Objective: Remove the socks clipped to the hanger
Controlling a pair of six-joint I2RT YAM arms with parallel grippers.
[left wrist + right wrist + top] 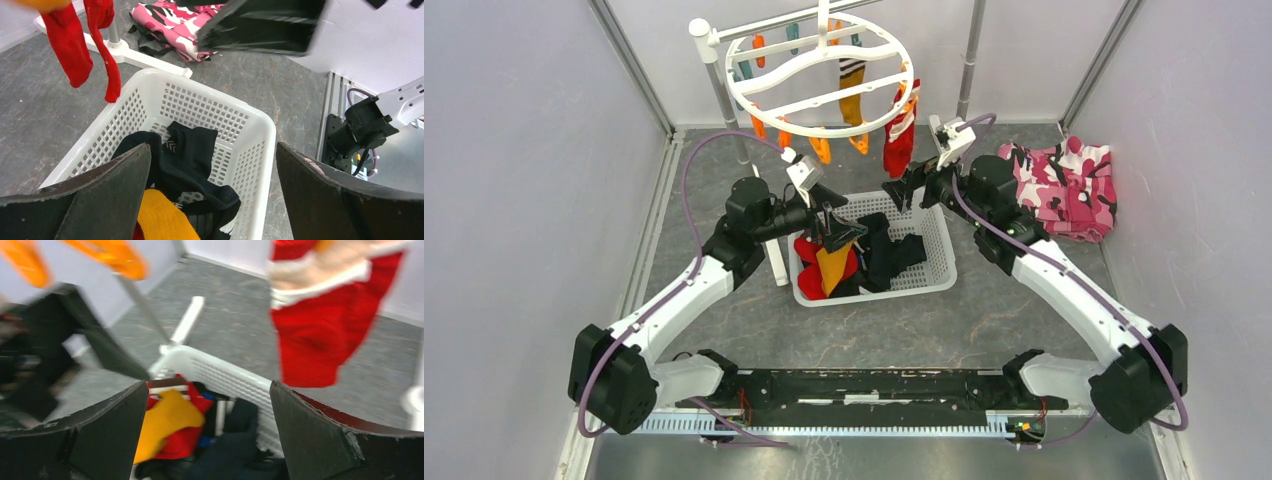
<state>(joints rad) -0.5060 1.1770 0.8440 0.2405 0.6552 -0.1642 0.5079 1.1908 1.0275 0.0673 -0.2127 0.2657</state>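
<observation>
- The hanger (824,129) is white, and its clips (759,50) are orange and teal.
- A red sock (899,140) on it has a cuff with white and pale beige stripes.
- A mustard sock (852,100) on it has a black-and-white striped cuff.
- The basket (934,235) is white with a regular pattern of small holes.
- The pile (894,255) in it is red, mustard-yellow and black, and one red piece has white stripes.
- The cloth (1069,185) is camouflage in pink, white and black.
- The table (874,320) is dark grey with lighter veins, like stone.
- My left gripper (212,147) and my right gripper (207,385) are black.
- My arms (684,295) are white with black joints, and my cables (686,190) are purple.
</observation>
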